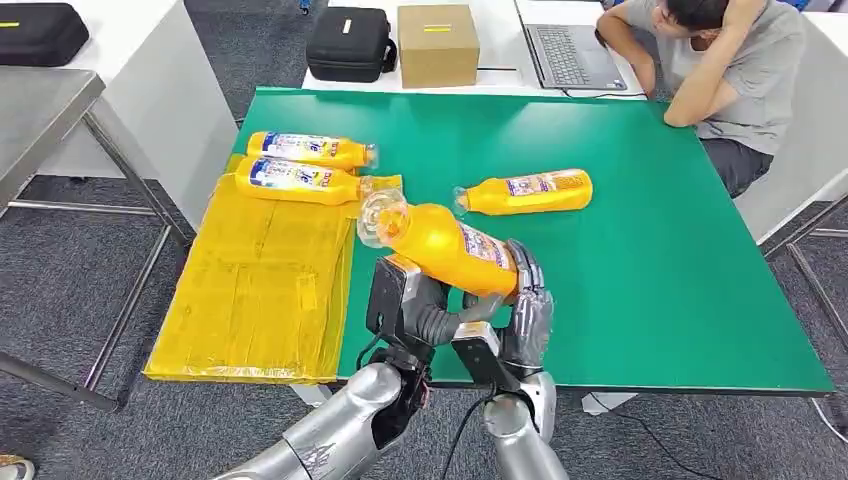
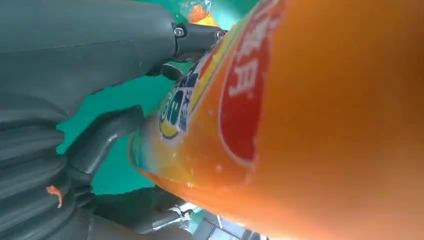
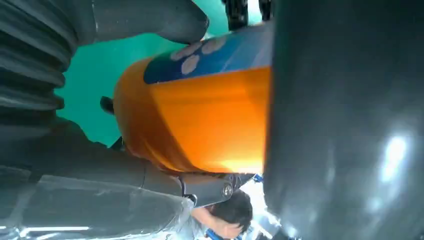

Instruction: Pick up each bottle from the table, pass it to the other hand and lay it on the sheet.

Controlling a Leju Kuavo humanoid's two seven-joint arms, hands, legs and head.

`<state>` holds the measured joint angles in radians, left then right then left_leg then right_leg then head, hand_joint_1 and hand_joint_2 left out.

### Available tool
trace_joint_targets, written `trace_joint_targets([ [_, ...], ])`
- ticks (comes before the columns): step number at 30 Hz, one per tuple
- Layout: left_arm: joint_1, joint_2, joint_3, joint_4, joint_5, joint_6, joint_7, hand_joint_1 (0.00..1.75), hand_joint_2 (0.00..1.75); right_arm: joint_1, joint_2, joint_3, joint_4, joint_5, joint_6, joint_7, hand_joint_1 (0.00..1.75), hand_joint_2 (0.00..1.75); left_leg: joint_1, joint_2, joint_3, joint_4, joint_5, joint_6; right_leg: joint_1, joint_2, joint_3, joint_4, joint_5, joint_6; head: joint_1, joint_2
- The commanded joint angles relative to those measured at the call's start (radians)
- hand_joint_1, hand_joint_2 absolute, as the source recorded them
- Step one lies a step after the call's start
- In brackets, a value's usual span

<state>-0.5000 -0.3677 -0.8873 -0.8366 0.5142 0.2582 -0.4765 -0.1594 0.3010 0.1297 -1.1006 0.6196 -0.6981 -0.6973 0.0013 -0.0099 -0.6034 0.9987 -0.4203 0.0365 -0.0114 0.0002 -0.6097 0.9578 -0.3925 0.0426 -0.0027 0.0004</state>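
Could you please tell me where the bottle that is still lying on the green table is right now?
In the head view, the lone bottle lies on its side on the green table, right of the yellow sheet and beyond the bottle held in both hands.

**Free room and obstacles on the desk**

Two bottles [image 1: 310, 150] [image 1: 296, 181] lie side by side across the far end of the yellow sheet [image 1: 260, 290]; the near part of the sheet is bare. A third bottle [image 1: 527, 192] lies on the green desk [image 1: 680, 280], right of centre, well apart from the sheet. Bare desk lies to the right and near edge. A person [image 1: 735, 70] leans at the far right corner. A laptop [image 1: 570, 50], box [image 1: 438, 45] and black case [image 1: 348, 43] stand beyond the far edge.
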Motion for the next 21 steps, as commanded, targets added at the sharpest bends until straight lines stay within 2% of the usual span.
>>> trace_joint_targets([
  [1, -0.068, 0.019, -0.031, 0.036, 0.007, 0.063, -0.039, 0.0, 1.75, -0.058, -0.012, 0.054, 0.124, -0.007, 0.0, -0.001, 1.75, 1.75, 0.0, 0.003, 0.005, 0.0, -0.002, -0.002, 0.001, 0.002, 0.004, 0.0, -0.002, -0.001, 0.0, 0.0],
  [13, -0.068, 0.019, -0.023, 0.026, 0.002, 0.085, -0.068, 0.0, 1.75, -0.048, -0.007, 0.031, 0.124, 0.011, 0.0, -0.001, 1.75, 1.75, 0.0, 0.002, 0.005, 0.0, -0.002, -0.002, 0.001, 0.001, 0.004, 0.0, -0.002, -0.001, 0.0, 0.0],
  [15, -0.059, 0.019, -0.008, 0.01, -0.006, 0.084, -0.078, 0.0, 1.75, -0.044, -0.007, -0.018, 0.122, 0.034, 0.0, -0.001, 1.75, 1.75, 0.0, 0.001, 0.003, 0.0, -0.001, -0.001, 0.0, 0.0, 0.002, 0.0, -0.001, -0.001, 0.0, 0.0],
  [21, -0.038, 0.019, 0.04, -0.014, -0.01, 0.094, -0.091, 0.0, 1.75, -0.038, -0.017, -0.03, 0.114, 0.034, 0.0, -0.001, 1.75, 1.75, 0.0, 0.001, 0.003, -0.001, -0.001, -0.001, 0.0, 0.0, 0.002, 0.0, -0.001, -0.001, 0.0, 0.0],
])
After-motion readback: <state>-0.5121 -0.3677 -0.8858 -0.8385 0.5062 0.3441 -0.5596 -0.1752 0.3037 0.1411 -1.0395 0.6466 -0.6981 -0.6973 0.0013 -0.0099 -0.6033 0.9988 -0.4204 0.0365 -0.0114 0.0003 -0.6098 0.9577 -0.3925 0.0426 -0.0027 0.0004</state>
